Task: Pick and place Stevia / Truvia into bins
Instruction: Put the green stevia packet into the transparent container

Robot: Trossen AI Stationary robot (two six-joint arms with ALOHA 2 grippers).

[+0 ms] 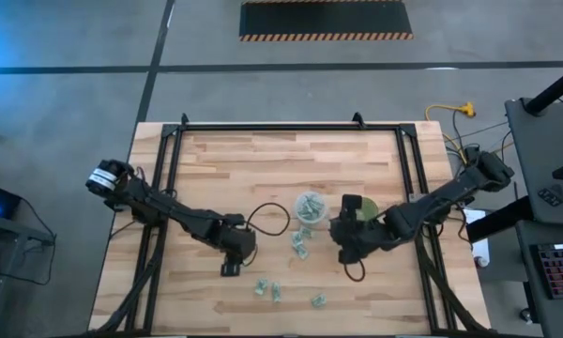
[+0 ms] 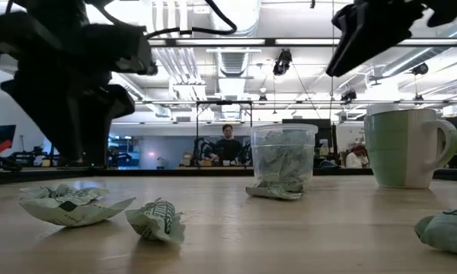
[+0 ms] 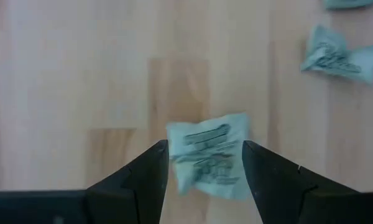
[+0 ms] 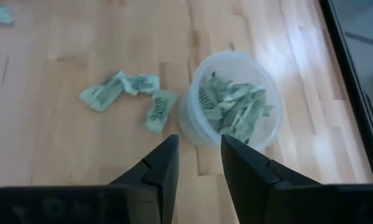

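Note:
Pale green Stevia sachets lie scattered flat on the wooden table [image 1: 216,160]. My left gripper [image 3: 205,148] is open, slanting down at one sachet [image 3: 208,163] that shows between its fingers; I cannot tell whether they touch it. Two more sachets [image 3: 332,56] lie farther off. My right gripper [image 4: 200,146] is open and holds nothing; it hangs above the table next to the clear cup [image 4: 233,106], which holds several sachets. The green cup [image 2: 407,148] stands to the right of the clear one and is partly hidden under my right arm [image 1: 357,208].
Three sachets [image 4: 143,93] lie just beside the clear cup, and others [image 1: 267,289] lie near the front edge. A black cable loops across the table [image 1: 267,218] by my left arm. The black frame rails [image 1: 169,169] run along both sides.

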